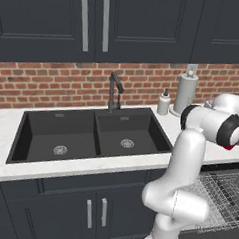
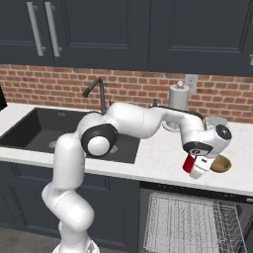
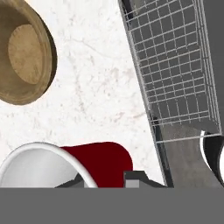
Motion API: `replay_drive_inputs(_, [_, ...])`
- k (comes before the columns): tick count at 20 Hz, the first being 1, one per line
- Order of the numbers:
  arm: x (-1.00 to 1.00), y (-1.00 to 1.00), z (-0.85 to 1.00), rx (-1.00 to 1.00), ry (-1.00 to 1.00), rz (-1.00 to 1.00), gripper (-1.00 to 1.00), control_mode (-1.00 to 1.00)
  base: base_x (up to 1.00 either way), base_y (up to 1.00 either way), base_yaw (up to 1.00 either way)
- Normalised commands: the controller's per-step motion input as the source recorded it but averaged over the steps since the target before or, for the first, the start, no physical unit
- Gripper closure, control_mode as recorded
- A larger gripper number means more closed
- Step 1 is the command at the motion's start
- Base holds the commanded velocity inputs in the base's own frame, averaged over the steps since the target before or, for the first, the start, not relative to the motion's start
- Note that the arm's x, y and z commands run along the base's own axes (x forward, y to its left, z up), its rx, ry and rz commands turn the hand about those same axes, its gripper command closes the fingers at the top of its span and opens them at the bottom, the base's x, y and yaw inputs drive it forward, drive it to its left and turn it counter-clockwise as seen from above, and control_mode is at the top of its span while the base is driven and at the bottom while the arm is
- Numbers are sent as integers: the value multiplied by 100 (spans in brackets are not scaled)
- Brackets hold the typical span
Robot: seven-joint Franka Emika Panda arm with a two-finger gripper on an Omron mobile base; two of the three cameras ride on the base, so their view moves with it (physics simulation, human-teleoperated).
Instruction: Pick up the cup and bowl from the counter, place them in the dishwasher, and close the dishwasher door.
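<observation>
cup [image 2: 188, 163], red: at the gripper [image 2: 196, 167], jaws closed on it, over the counter [image 2: 158, 148] near its front edge. bowl [image 2: 220, 164], wooden: on the counter just beside. dishwasher [image 2: 197, 217]: below, wire rack [image 3: 175, 65] exposed.

arm stretched forward, gripper [image 2: 194, 167] pointing down, closed.
</observation>
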Motion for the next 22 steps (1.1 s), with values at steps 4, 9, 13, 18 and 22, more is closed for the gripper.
replay_drive_inputs(4, [-96, 15, 25, 0, -5, 0, 100, -100, 0, 0, 0])
replay_drive_inputs(9, [-100, 7, 20, -1, -6, 1, 100, -100, 0, 0, 0])
replay_drive_inputs(13, [-100, 77, -6, -18, -15, 2, 100, -100, 0, 0, 0])
replay_drive_inputs(18, [-100, 100, -46, -34, -15, 5, 100, -100, 0, 0, 0])
replay_drive_inputs(22, [-91, 100, -76, -37, -3, 3, 100, -100, 0, 0, 0])
